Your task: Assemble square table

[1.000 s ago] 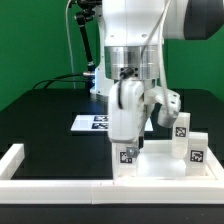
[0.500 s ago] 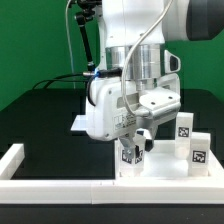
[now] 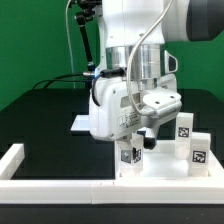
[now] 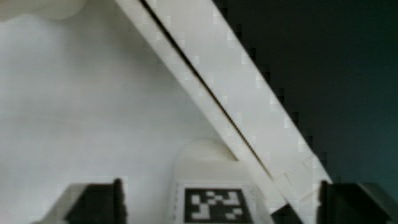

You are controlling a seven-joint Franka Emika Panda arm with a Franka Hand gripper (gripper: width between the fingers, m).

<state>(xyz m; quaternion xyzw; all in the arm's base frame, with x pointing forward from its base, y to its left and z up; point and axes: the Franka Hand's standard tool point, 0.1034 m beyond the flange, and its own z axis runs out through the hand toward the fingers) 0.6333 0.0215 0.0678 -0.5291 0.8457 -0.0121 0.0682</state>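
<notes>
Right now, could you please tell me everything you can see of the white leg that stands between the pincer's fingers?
The short white plastic leg stands upright on the white square tabletop, near the corner at the exterior view's left. It is smooth and matte, with a black-and-white square tag on its side. The pincer hangs right over it; the wrist view shows a dark finger on each side of the leg, but contact cannot be told. Its top is hidden.

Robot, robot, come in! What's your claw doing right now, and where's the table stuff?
Gripper down over a tagged leg, fingers either side; grip unconfirmed. Tabletop underneath. Two more legs standing by. Nothing blocking.
</notes>
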